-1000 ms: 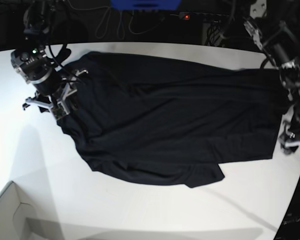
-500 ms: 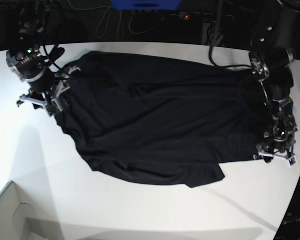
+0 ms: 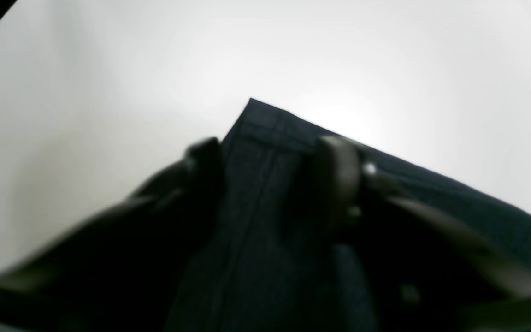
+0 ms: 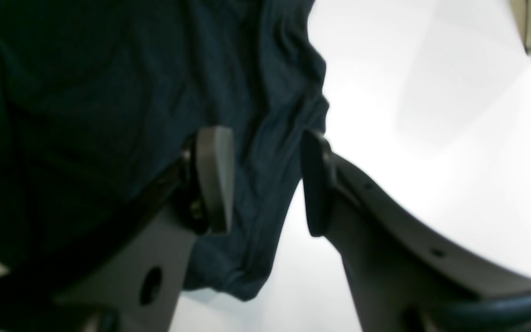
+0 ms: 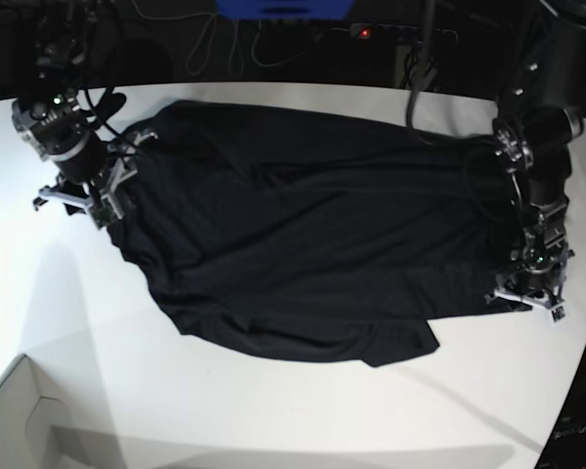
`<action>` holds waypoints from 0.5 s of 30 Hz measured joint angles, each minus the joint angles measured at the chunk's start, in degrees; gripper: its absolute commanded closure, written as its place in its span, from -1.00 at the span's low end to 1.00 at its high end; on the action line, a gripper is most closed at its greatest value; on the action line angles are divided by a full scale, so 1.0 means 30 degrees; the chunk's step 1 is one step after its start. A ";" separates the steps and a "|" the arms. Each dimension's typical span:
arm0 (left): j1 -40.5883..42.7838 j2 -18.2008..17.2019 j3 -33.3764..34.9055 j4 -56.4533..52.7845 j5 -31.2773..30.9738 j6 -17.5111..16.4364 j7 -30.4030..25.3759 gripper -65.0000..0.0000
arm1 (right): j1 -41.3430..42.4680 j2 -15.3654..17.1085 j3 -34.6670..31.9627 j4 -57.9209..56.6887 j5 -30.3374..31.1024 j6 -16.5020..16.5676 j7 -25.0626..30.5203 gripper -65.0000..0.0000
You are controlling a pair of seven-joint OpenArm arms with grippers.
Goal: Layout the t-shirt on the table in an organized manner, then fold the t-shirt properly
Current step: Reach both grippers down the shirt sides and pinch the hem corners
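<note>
Base view alone takes in the whole white table (image 5: 273, 410) and the one black t-shirt (image 5: 313, 244) spread across it, rumpled, one flap folded over at its near edge, plus a white box corner (image 5: 20, 420) at bottom left. Two arms show, one at each end of the cloth. Left wrist view adds what that misses: the left gripper (image 3: 270, 175) straddling a hemmed corner of the shirt, fingers part-way apart (whether they pinch it I cannot tell). Right wrist view shows the right gripper (image 4: 265, 180) with jaws apart well above the shirt's edge, not clamped.
</note>
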 measured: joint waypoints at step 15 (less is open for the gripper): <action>0.0255 -0.0058 0.0000 0.0211 -0.0007 -0.0087 -0.0102 1.00 | 0.9857 -0.0022 -0.0823 -1.0732 -0.0036 -0.0124 0.0080 -0.19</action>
